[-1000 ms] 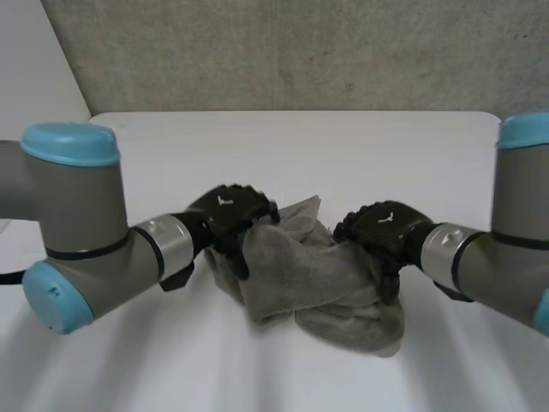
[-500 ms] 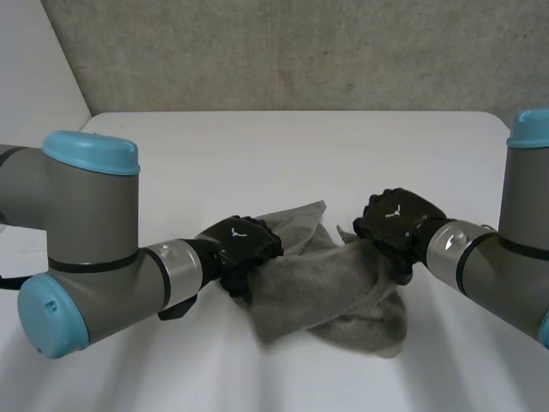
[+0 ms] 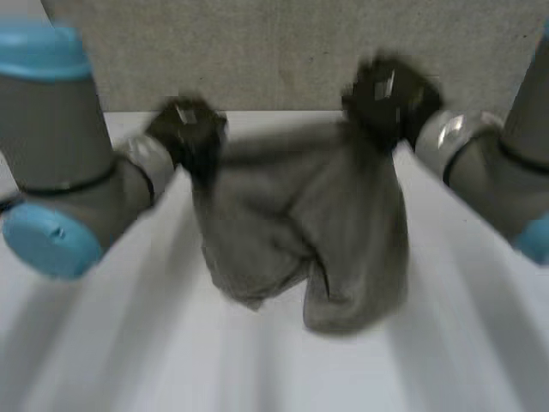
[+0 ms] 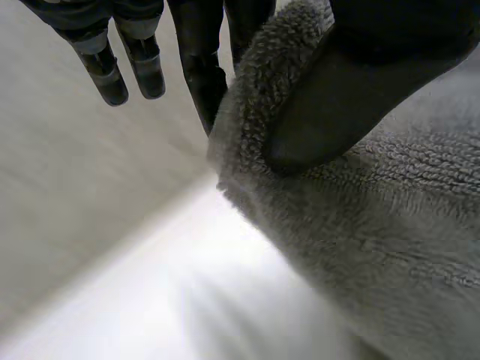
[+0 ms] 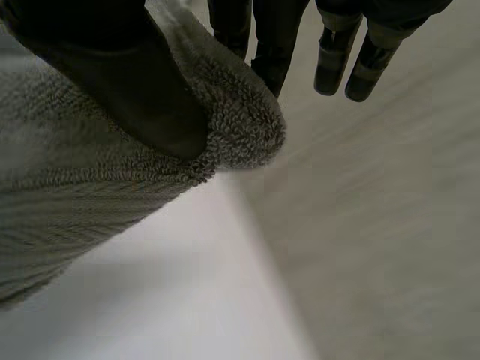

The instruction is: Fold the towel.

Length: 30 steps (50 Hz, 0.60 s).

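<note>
The grey terry towel (image 3: 300, 232) hangs crumpled above the middle of the white table (image 3: 257, 369), held up between both hands. The left hand (image 3: 184, 129) pinches one upper corner between thumb and fingers; the right hand (image 3: 390, 94) pinches the other corner likewise.

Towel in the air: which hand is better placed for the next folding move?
Slightly the right. Left hand and right hand each pinch an upper corner of the towel, but the right is raised higher, so it likely leads.
</note>
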Each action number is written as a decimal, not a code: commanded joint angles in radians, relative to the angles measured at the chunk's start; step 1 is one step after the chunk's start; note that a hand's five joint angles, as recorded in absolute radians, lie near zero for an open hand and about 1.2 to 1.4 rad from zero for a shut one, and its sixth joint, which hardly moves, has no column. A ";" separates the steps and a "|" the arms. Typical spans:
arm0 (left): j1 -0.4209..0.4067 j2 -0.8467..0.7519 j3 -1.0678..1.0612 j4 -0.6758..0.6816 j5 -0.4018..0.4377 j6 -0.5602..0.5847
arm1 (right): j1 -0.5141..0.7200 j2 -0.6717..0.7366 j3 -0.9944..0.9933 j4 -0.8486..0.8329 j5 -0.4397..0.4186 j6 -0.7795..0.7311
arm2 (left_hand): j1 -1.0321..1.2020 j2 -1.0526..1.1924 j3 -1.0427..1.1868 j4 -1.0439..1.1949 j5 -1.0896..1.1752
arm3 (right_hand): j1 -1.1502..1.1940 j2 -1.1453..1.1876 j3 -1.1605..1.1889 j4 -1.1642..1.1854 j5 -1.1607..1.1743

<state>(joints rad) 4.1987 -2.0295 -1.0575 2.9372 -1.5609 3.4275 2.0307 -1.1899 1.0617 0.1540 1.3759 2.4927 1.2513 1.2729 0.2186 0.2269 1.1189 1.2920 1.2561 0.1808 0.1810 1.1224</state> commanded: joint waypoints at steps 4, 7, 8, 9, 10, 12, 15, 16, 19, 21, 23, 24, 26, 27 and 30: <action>0.015 0.294 -0.125 0.459 -0.088 -0.001 | -0.009 -0.305 0.131 -0.471 0.031 0.308 | 0.145 0.123 -0.044 -0.052 0.103 | 0.017 0.053 -0.006 -0.007 0.012; 0.024 0.377 -0.241 0.482 -0.058 -0.002 | -0.041 -0.359 0.226 -0.439 -0.044 0.305 | 0.145 0.123 -0.044 -0.052 0.103 | 0.014 0.050 -0.006 -0.007 0.009; 0.024 0.377 -0.242 0.482 -0.057 -0.002 | -0.055 -0.373 0.283 -0.412 -0.091 0.305 | 0.145 0.123 -0.044 -0.052 0.103 | 0.014 0.050 -0.006 -0.007 0.009; 0.032 0.400 -0.312 0.478 -0.035 -0.002 | -0.055 -0.373 0.284 -0.412 -0.092 0.305 | 0.145 0.123 -0.044 -0.052 0.103 | 0.014 0.050 -0.006 -0.007 0.009; 0.040 0.413 -0.391 0.474 -0.013 -0.002 | -0.069 -0.381 0.349 -0.393 -0.141 0.296 | 0.145 0.123 -0.044 -0.052 0.103 | 0.014 0.050 -0.006 -0.007 0.009; 0.050 0.417 -0.468 0.473 0.004 -0.002 | -0.088 -0.387 0.419 -0.387 -0.179 0.276 | 0.145 0.123 -0.044 -0.052 0.103 | 0.014 0.050 -0.006 -0.007 0.009; 0.073 0.417 -0.618 0.473 0.021 -0.002 | -0.144 -0.384 0.542 -0.389 -0.247 0.201 | 0.145 0.123 -0.044 -0.052 0.103 | 0.014 0.050 -0.006 -0.007 0.009; 0.073 0.417 -0.619 0.473 0.021 -0.002 | -0.170 -0.378 0.599 -0.384 -0.274 0.149 | 0.145 0.123 -0.044 -0.052 0.103 | 0.011 0.047 -0.006 -0.007 0.006; 0.093 0.399 -0.751 0.481 0.024 -0.005 | -0.207 -0.347 0.707 -0.393 -0.303 0.036 | 0.145 0.123 -0.044 -0.052 0.103 | 0.008 0.044 -0.006 -0.007 0.004; 0.095 0.332 -0.821 0.485 0.022 -0.005 | -0.214 -0.309 0.743 -0.395 -0.305 -0.022 | 0.145 0.123 -0.044 -0.052 0.103 | 0.000 0.036 -0.006 -0.007 -0.005; 0.092 0.275 -0.837 0.485 0.022 -0.005 | -0.216 -0.266 0.768 -0.396 -0.299 -0.078 | 0.145 0.123 -0.044 -0.052 0.103 | 0.000 0.036 -0.006 -0.007 -0.005; 0.087 0.221 -0.843 0.479 0.022 -0.005 | -0.219 -0.222 0.784 -0.390 -0.296 -0.125 | 0.145 0.123 -0.044 -0.052 0.103 | 0.000 0.036 -0.006 -0.007 -0.005; 0.080 0.174 -0.843 0.474 0.015 -0.007 | -0.230 -0.174 0.785 -0.378 -0.285 -0.167 | -0.023 -0.045 -0.044 -0.052 -0.065 | 0.000 0.036 -0.006 -0.007 -0.005; 0.080 0.173 -0.843 0.474 0.015 -0.007 | -0.242 -0.136 0.790 -0.370 -0.267 -0.185 | -0.025 -0.047 -0.044 -0.052 -0.067 | -0.003 0.033 -0.006 -0.007 -0.008; 0.078 0.114 -0.838 0.471 0.015 -0.007 | -0.241 -0.108 0.787 -0.363 -0.241 -0.189 | -0.685 -0.707 -0.044 -0.052 -0.728 | -0.042 -0.006 -0.006 -0.007 -0.046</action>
<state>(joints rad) 4.2870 -1.8019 -1.9068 3.4148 -1.5404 3.4218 1.7991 -1.4030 1.8468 -0.2282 1.0824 2.3659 1.1266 1.1046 0.2187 0.2269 0.9568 1.2915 1.2560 0.1810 0.1810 1.1202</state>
